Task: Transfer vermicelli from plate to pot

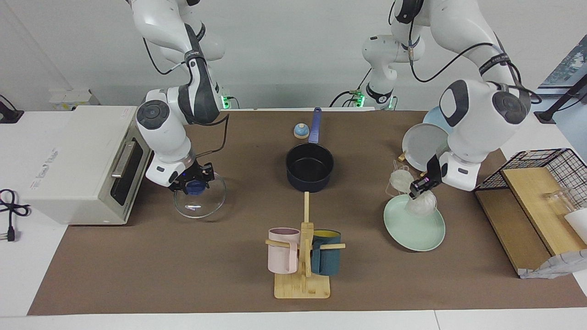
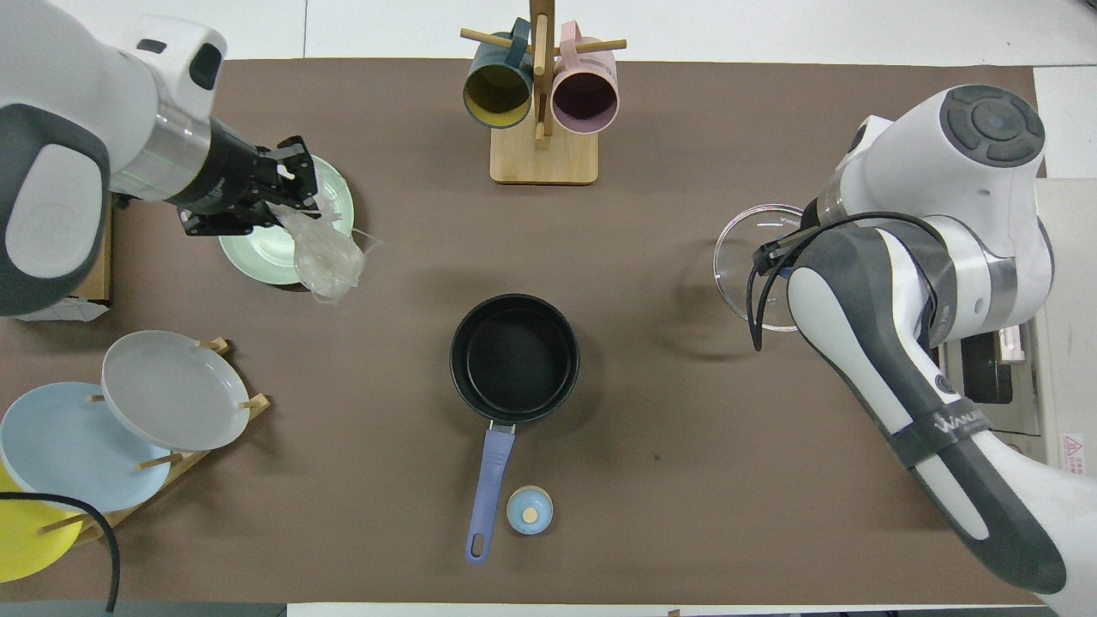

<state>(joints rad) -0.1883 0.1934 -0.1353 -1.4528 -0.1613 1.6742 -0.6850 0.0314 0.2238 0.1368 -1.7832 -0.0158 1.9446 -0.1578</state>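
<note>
Pot (image 1: 310, 167): it stands mid-table, black inside facing up. Its long blue handle runs straight toward the robots, so the long axis goes nearer-to-farther.

My right gripper (image 1: 191, 182): I hang over the glass lid (image 1: 200, 196) in front of the toaster oven (image 1: 75, 162). My jaws are closed around the lid's blue knob.

My left gripper (image 1: 423, 184): I hang over the mint-green plate (image 1: 415, 229), toward the left arm's end of the table. My jaws are pinched shut on the vermicelli.

Vermicelli (image 1: 412, 195): two joined whitish bundles, their long axis level and slanting toward the pot. One bundle hangs below my left jaws above the plate; the other sticks out toward the pot, past the plate's rim.

Mug rack (image 1: 303, 259): it stands farthest out, holding a pink and a teal mug.
</note>
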